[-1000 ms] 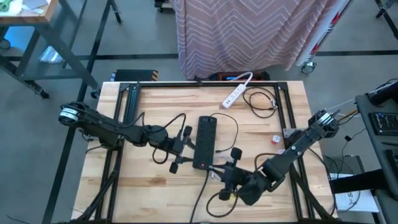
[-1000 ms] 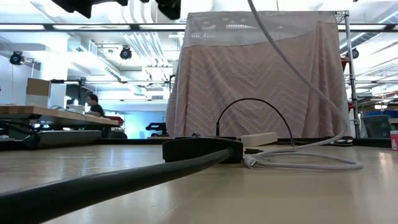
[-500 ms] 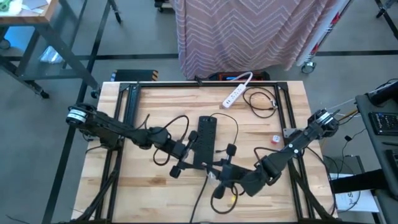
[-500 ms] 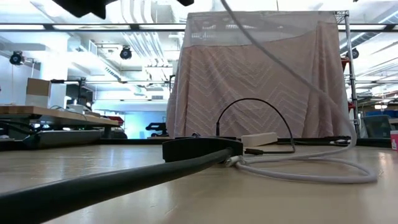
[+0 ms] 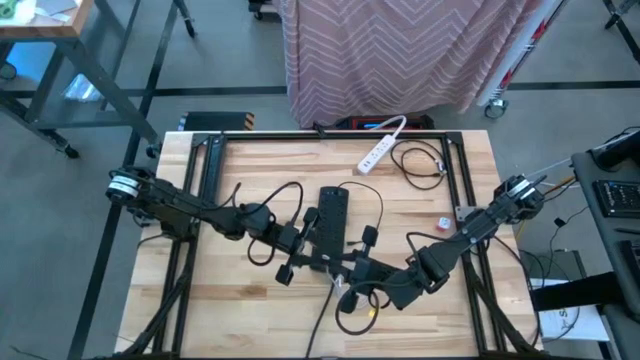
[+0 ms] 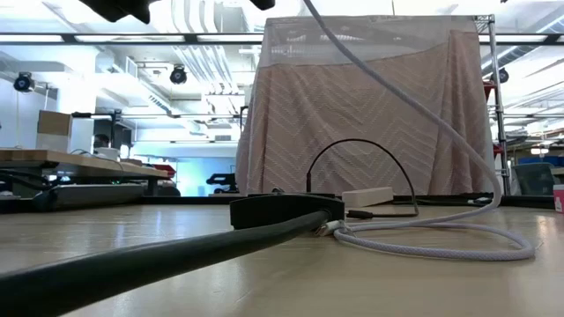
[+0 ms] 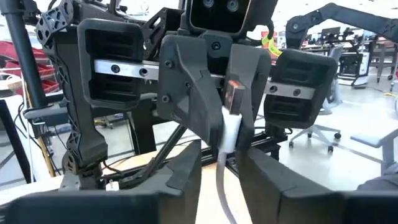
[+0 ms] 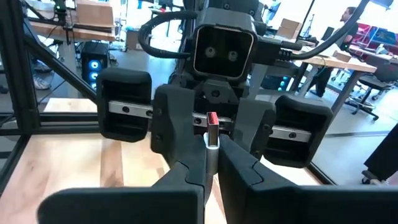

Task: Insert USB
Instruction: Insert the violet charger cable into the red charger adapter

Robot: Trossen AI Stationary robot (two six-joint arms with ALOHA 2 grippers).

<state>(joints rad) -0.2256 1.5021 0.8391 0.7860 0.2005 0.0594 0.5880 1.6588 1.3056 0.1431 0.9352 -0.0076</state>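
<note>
The right end effector [image 8: 208,163] is clamped on the white body of the USB plug [image 8: 212,134], whose red-tipped metal end sticks up above the fingertips. Facing it, nose to nose, the left end effector [image 8: 212,127] has its fingers closing around that same plug; in the left wrist view the plug [image 7: 232,112] sits between the right arm's fingers, with its pale cable [image 7: 222,186] dropping away below. Whether the left fingers already press on the plug cannot be told; they stand narrowly apart on either side of it. From above, the right end effector [image 5: 352,270] and left end effector [image 5: 312,252] meet just off the near end of the black power strip [image 5: 330,222], which lies flat on the counter [image 5: 250,310] well below the left one. The plug's cable [image 6: 423,233] loops down from the arms and coils on the counter next to the strip's end [image 6: 284,210]. A white power strip [image 5: 376,152] lies well beyond, near the far edge. As for progress, the plug is picked up and held in the air, and the moment looks like a handover or a regrip between the two arms to fix its orientation. Nothing is plugged in yet: aligning the plug with a port and pushing it home is all left to do, so the task looks less than halfway done.
</note>
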